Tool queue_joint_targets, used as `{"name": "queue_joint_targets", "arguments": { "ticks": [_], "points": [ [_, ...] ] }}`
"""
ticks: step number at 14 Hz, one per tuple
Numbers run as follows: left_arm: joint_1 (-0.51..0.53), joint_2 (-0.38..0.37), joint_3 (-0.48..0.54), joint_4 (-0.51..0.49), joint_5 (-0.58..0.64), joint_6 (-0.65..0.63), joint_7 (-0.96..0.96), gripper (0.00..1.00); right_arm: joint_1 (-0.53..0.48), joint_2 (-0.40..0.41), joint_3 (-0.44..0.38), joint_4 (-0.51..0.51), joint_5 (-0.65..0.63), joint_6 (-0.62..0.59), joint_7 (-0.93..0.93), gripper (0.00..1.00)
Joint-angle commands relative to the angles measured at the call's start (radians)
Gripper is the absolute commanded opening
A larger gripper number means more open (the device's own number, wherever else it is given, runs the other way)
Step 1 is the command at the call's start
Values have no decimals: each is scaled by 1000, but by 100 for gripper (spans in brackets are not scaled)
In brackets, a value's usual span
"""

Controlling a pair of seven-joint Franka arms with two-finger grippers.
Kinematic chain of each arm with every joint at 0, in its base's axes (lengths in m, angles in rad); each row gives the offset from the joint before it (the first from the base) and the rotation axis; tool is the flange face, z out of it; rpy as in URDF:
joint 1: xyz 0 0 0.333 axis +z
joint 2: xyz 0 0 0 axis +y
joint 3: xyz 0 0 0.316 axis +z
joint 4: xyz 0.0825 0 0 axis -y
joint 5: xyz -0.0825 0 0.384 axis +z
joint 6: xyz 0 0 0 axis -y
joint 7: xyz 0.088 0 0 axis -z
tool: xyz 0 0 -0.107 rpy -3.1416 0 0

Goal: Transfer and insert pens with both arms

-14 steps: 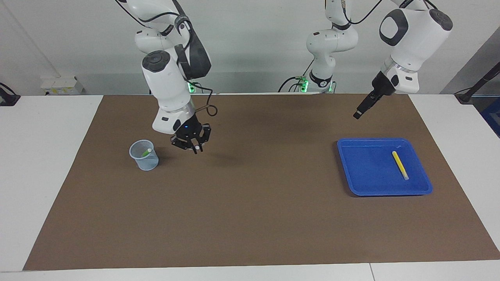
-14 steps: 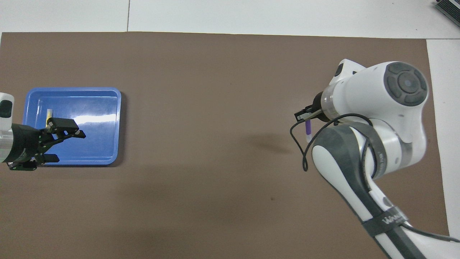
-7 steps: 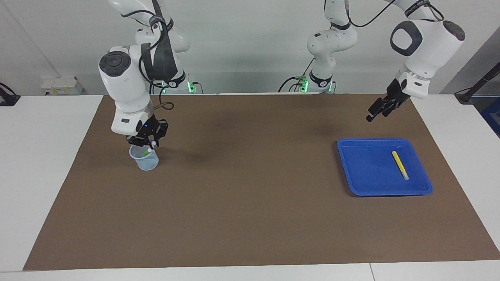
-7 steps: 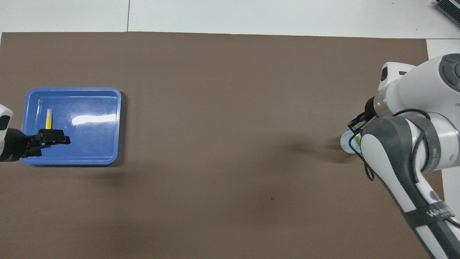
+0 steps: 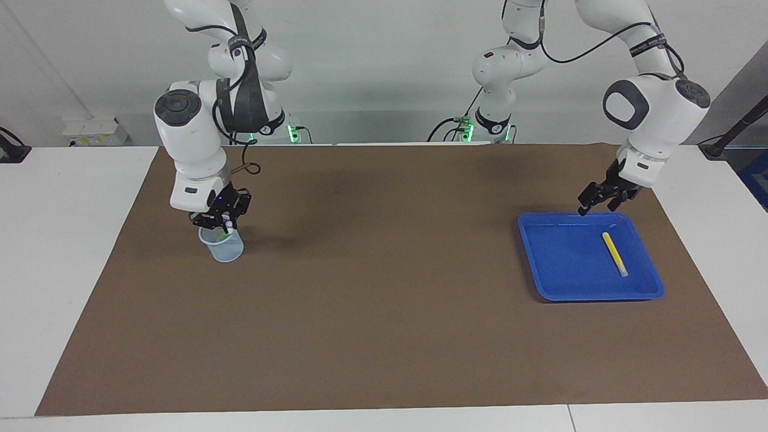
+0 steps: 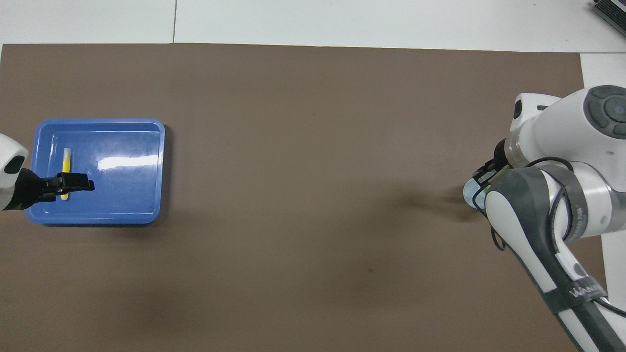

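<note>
Inside the blue tray [image 5: 558,282]: yellow pen [image 5: 614,253], left claw [image 5: 596,207] spread above; cup [image 5: 223,249]: green pen [image 5: 222,236], right claw [image 5: 221,224] pinching purple pen.

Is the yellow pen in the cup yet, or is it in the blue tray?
In the tray. The yellow pen lies flat on the floor of the blue tray, with the left gripper hanging over the tray's edge, not touching it.

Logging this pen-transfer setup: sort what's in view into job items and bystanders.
Job:
- yellow pen in blue tray
- green pen in clear cup
- right gripper over the cup
- left gripper over the tray's edge

Bystanders:
- brown mat
- dark pole
</note>
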Motion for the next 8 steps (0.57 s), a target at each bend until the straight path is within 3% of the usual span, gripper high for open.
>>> {"name": "queue_joint_targets", "arguments": {
  "ticks": [1,2,3,4,5,8],
  "points": [
    [7,66,-8,35,55,66,48,97,-26,-39,16,-81,-19,76,-17,0],
    [9,90,-8,50,69,81,73,97,-26,-41,15,-90,-19,85,-14,0],
    [17,113,-8,62,72,96,86,97,-29,-41,16,-91,-19,85,-14,31],
    [24,138,-8,76,72,110,103,96,-29,-41,15,-91,-17,86,-13,81],
    [26,159,-6,88,72,121,129,96,-32,-39,15,-89,-17,88,-14,100],
    [43,219,-8,116,72,162,162,95,-38,-39,15,-80,-17,88,-14,100]
  ]
}}
